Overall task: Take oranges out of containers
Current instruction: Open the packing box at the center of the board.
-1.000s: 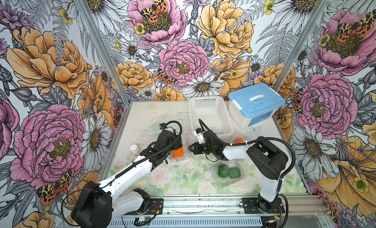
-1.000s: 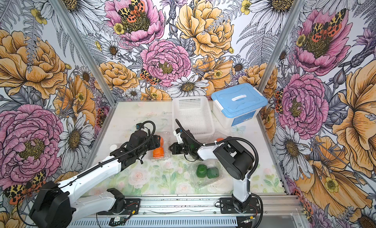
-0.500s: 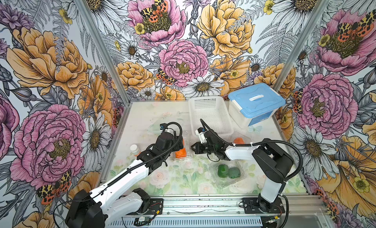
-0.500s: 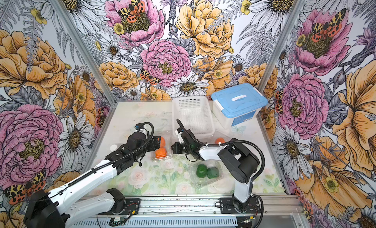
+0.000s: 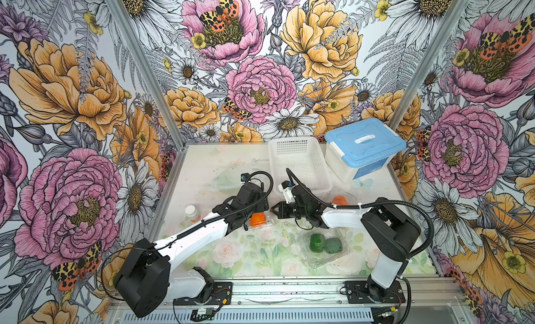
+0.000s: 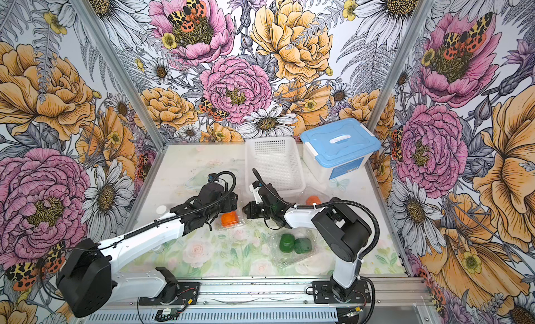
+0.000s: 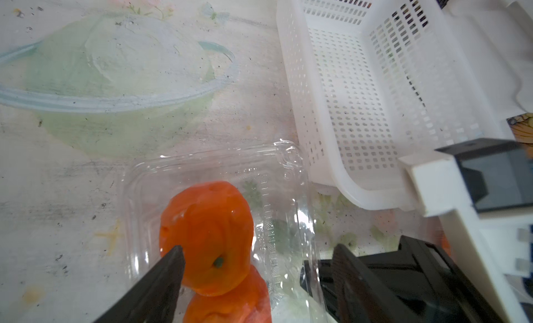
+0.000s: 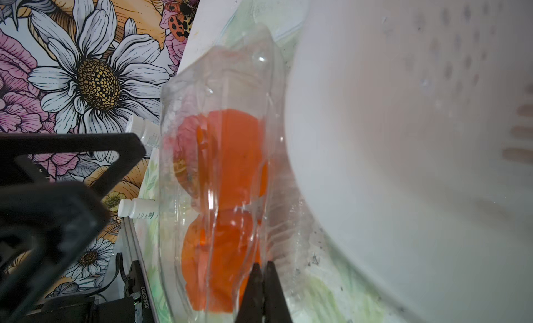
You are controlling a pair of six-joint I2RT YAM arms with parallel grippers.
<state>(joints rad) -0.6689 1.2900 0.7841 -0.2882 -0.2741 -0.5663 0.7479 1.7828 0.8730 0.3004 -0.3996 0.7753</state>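
The left gripper (image 7: 258,248) is spread wide, grasping nothing, and is poised over a clear clamshell (image 7: 288,160). How far its lid is folded back cannot be told. Two oranges are seen inside. The nearer orange (image 7: 207,235) lies between the open fingers, closer to one finger (image 7: 164,278) than to its opposite. The second orange (image 7: 230,304) is tucked beneath it, toward the wrist. Contact with the fruit cannot be confirmed.

The right gripper (image 8: 263,268) is clenched, with its tips set at the clamshell's edge. Whether a lip of plastic is pinched there cannot be told.

The step in hand is judged to be the reach for the first orange, with the box steadied from the opposite side. For the next move, the fingers would need to be sunk further around the fruit and closed gently, since the thin shell may be dragged along.

A second clamshell (image 5: 312,260), holding two green fruits, lies behind the right gripper, toward its arm's base, and is not yet dealt with.
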